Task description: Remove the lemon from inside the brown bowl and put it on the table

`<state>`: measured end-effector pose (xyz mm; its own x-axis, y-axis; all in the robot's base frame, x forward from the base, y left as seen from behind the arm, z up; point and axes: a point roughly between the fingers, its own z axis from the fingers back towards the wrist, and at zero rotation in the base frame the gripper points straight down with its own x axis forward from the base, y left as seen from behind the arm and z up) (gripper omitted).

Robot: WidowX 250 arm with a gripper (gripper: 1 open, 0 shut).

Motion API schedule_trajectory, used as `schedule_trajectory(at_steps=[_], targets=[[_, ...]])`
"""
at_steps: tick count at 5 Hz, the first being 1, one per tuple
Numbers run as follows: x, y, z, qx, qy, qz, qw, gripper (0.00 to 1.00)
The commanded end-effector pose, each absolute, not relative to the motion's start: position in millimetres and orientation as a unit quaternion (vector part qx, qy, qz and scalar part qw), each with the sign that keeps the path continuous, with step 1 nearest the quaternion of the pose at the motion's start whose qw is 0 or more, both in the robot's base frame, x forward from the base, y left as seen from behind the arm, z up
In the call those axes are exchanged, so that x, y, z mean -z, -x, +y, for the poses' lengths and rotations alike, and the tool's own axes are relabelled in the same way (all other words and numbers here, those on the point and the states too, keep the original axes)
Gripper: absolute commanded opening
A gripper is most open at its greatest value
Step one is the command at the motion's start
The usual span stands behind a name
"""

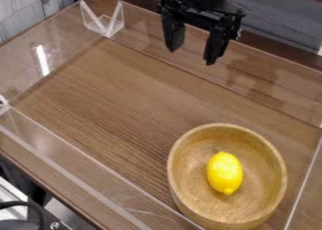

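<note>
Bench [126, 102]: dark-brown wood-grain top, filling most of the view. Clear acrylic walls [63, 55] stand along its edges, catching pale reflections on the left side and along the near edge. A small clear acrylic bracket [104, 19], folded in a V shape, sits at the far-left corner against the wall.

Brown bowl [229, 174]: large, round, light wood with a thick rim and visible grain. Stands upright at the near-right corner of the bench, its rim close to the near and right walls. Nothing else on the bench surface around it.

Robot arm: black, comes down from the top edge of the view over the far side of the bench, right of centre. Only its lower end shows.

Pincer [193, 38]: black, pointing down, fingers spread wide apart with bare bench visible between them. It pinches nothing. It hangs above the far part of the bench, well apart from the bowl.

Lemon [225, 172]: small, bright yellow, oval, glossy. Lies inside the brown bowl at about the middle of its floor, long axis running roughly far to near. Untouched by the pincer.
</note>
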<state>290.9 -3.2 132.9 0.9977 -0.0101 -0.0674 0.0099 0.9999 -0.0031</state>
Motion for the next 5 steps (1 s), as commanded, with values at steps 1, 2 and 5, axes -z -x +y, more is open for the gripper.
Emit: schedule_trajectory(at_steps=[1, 2, 5], targets=[[-127.9, -284, -9, 0.003, 0.004, 0.040, 0.999, 1.00], [-127.0, -264, -30, 0.000, 0.009, 0.033, 0.999, 1.00], [-122.8, -241, -67, 0.003, 0.021, 0.021, 1.000, 1.00]])
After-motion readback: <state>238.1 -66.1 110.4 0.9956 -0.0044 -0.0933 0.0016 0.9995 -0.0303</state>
